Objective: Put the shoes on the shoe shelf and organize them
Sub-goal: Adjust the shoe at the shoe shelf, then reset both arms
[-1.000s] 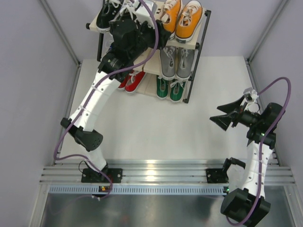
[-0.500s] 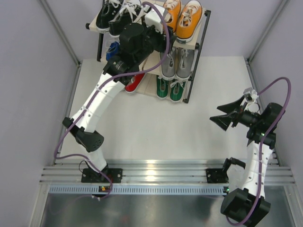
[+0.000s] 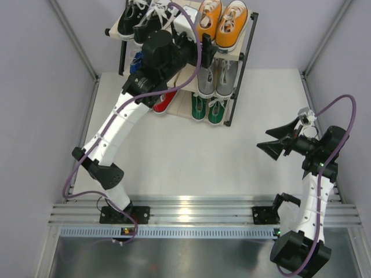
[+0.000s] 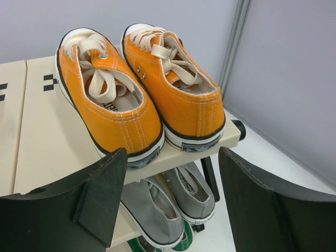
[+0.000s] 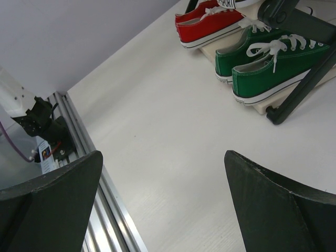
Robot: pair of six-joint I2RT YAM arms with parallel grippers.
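Finishing, apparently, placement of orange sneakers (image 4: 181, 102) on shoe shelf (image 4: 37, 147) top tier; left jaws and right jaws standing open, empty; next probably calling for clear withdrawal.

Beige shoe shelf (image 4: 37, 136) with a black frame. On its top tier, orange sneakers (image 4: 181, 102) with cream laces and black-striped white soles. Beneath them, grey sneakers (image 4: 157, 210). On its bottom tier, white-laced green sneakers (image 5: 273, 65) and red sneakers (image 5: 210, 26), both white-soled.
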